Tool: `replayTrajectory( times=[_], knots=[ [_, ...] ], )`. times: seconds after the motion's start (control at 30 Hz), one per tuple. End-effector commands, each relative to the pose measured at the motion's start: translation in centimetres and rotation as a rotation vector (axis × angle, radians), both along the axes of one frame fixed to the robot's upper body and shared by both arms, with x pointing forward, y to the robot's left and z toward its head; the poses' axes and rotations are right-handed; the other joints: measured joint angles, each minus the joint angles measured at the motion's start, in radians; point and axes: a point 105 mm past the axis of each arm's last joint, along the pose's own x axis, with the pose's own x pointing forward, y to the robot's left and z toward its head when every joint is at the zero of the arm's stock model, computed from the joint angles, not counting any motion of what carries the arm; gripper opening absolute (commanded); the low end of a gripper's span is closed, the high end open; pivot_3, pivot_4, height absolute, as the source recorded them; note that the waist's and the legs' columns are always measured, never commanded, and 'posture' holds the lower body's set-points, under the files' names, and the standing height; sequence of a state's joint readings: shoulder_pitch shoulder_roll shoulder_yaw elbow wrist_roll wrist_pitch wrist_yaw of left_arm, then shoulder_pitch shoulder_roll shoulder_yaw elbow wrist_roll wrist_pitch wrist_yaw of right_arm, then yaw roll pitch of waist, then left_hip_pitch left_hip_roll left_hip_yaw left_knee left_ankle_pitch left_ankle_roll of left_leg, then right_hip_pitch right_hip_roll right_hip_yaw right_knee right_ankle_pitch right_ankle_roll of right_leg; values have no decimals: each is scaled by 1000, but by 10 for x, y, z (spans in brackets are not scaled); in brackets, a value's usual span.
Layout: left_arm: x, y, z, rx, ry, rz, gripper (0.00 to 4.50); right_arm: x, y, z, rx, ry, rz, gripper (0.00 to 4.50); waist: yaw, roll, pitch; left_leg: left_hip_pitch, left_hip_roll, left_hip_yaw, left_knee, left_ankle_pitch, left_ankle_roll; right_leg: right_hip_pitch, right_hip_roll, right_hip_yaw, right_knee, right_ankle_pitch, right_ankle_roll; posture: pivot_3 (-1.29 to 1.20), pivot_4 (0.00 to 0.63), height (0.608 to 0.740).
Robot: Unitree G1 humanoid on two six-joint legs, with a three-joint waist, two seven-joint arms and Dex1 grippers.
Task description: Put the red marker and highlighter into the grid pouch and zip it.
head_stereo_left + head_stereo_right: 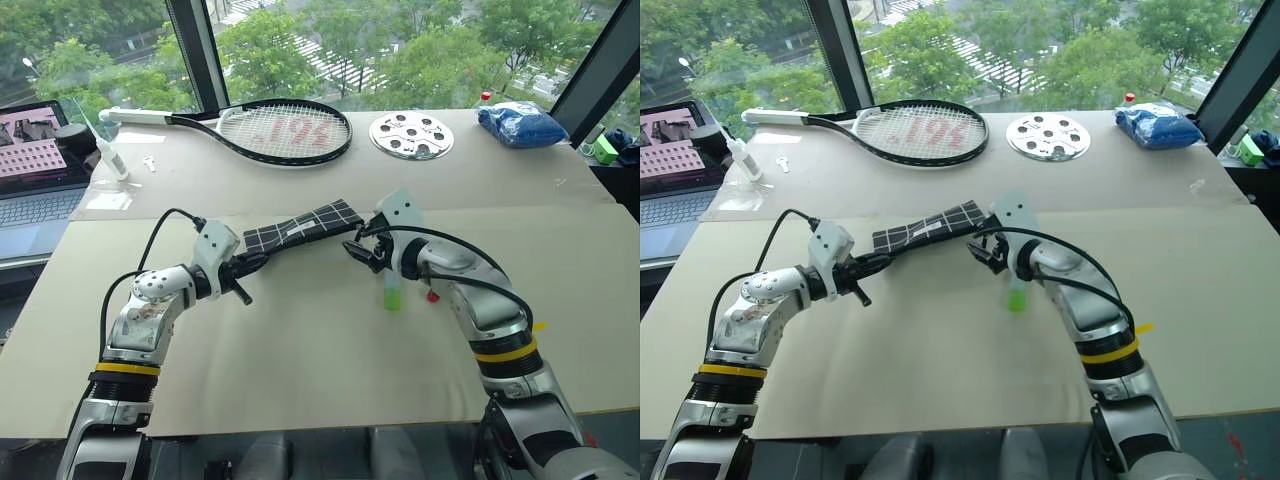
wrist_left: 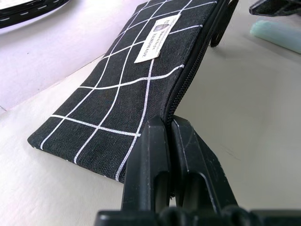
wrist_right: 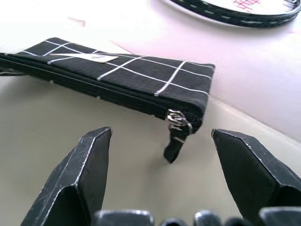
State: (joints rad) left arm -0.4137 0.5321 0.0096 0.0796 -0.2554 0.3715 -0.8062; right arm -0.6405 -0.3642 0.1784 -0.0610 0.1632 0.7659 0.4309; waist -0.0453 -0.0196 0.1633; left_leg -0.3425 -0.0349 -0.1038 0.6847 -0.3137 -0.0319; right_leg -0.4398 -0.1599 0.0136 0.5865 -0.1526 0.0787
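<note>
Left gripper (image 2: 169, 129) has its fingers pinched together on the near corner of the grid pouch (image 1: 300, 226), right at the zipper seam, holding that end up off the table (image 1: 300, 370). Pouch runs between the two grippers, white label facing up. Right gripper (image 3: 160, 150) has its jaws spread wide, nothing in them, sitting just in front of the pouch's far end, where the metal zipper pull (image 3: 178, 120) and black cord tab (image 3: 174, 148) hang down. Highlighter (image 1: 393, 293) lies on the table just beside and partly under the right wrist, outside the pouch. A small bit of red, probably the red marker (image 1: 432, 296), shows by the right forearm, mostly hidden. Tennis racket (image 1: 270, 130) lies well behind the pouch.
</note>
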Motion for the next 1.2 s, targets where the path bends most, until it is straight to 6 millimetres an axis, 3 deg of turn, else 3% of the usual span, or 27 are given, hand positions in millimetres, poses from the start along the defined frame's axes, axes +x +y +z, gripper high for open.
replayTrajectory(
  times=[0.03, 0.4, 0.53, 0.8, 1.2],
  knots=[
    [-2, -5, 11, -15, -38, -9, 0, 6, 5, 17, 9, -77, 1, 3776, 0, 0, 0, 0, 0, 0, 0, 0, 0, 0, 0, 0, 0, 0, 0, 0, 150, 740],
    [-3, -7, 19, -63, -39, 4, 0, 21, 15, 12, 25, -90, -34, 3776, -2, 0, 0, 0, 0, 0, 0, 0, 0, 0, 0, 0, 0, 0, 0, 0, 150, 740],
    [-1, -7, 20, -65, -42, 14, 0, 21, 17, 15, 24, -108, -16, 2867, -3, 0, 0, 0, 0, 0, 0, 2, -4, 0, 0, 0, 0, 0, 0, 0, 150, 740],
    [2, -4, 23, -83, -54, 45, 0, 17, 25, 21, 22, -127, 40, 59, -3, 0, 0, 0, 0, 0, 0, 3, -5, 0, 0, 0, 0, 0, 0, 0, 150, 740],
    [4, -5, 21, -85, -52, 46, 0, 22, 56, 25, -45, -148, 78, 59, -6, 0, 0, 0, 0, 0, 0, 3, -5, 0, 0, 0, 0, 0, 0, 0, 150, 740]
  ],
)
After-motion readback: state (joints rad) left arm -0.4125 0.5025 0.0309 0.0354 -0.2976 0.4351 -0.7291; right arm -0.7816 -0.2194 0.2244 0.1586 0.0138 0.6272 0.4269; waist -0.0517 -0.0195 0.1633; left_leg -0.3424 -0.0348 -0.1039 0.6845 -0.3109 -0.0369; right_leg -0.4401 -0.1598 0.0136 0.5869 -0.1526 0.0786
